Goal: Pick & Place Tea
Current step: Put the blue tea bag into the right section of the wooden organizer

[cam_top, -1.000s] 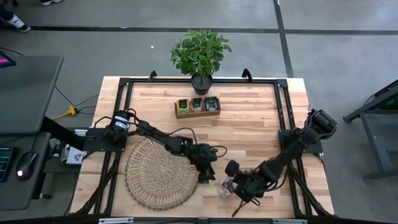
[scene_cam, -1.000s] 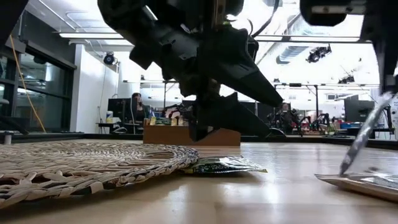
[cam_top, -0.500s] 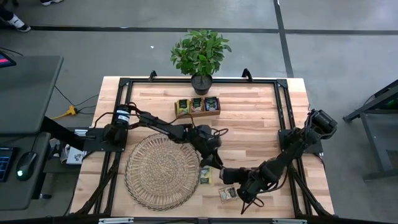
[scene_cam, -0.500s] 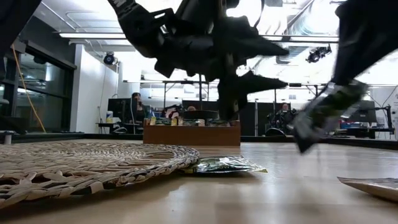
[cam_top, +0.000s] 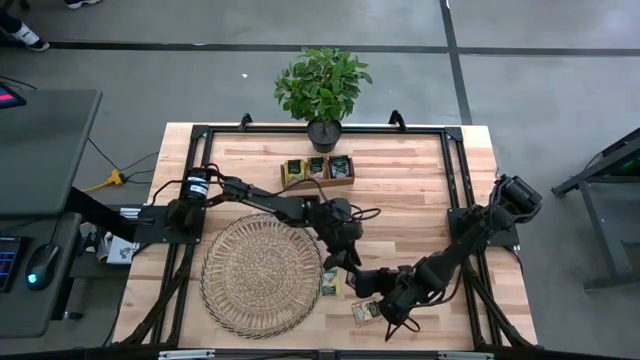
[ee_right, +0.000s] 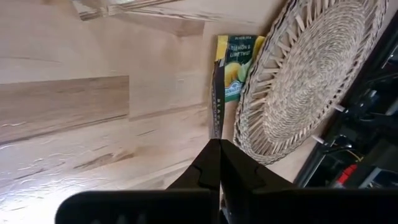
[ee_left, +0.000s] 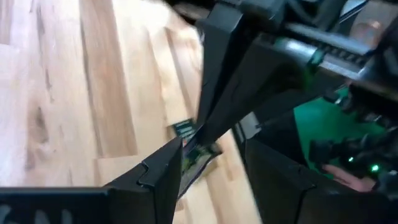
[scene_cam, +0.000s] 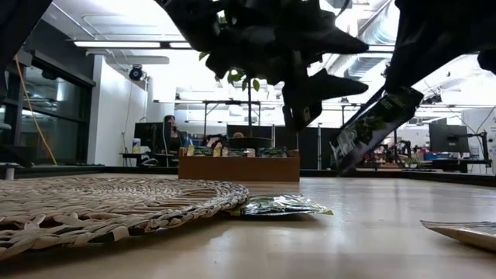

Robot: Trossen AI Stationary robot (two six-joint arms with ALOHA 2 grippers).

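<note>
My right gripper (scene_cam: 408,87) is shut on a dark sachet (scene_cam: 373,125) and holds it above the table, just right of the wicker mat (cam_top: 262,275). My left gripper (scene_cam: 350,65) hovers open right next to it, slightly higher, its fingers (ee_left: 163,171) standing either side of the sachet (ee_left: 194,154) without touching. A yellow-green sachet (ee_right: 237,65) lies flat on the table with one edge at the mat's rim. Another sachet (cam_top: 365,311) lies flat on the wood near the table's near edge. My right gripper (ee_right: 214,148) pinches the dark sachet between its two fingers by one edge (ee_right: 216,134). The sachet shows edge-on past the fingertips in the wrist view. It is lifted clear of the table and hangs tilted below the fingers (scene_cam: 415,74).
A small wooden tray (cam_top: 317,171) with sachets in its compartments stands toward the far edge, with a potted plant (cam_top: 322,90) behind it. The round wicker mat fills the near-left part of the table. Bare wood lies between the tray and the grippers.
My left gripper rose from the table beside the mat's edge and moved a little toward the far side, leaving the yellow-green sachet lying there. My right gripper lifted the dark sachet off the table and carried it up and toward the left gripper; another sachet stayed on the wood.
</note>
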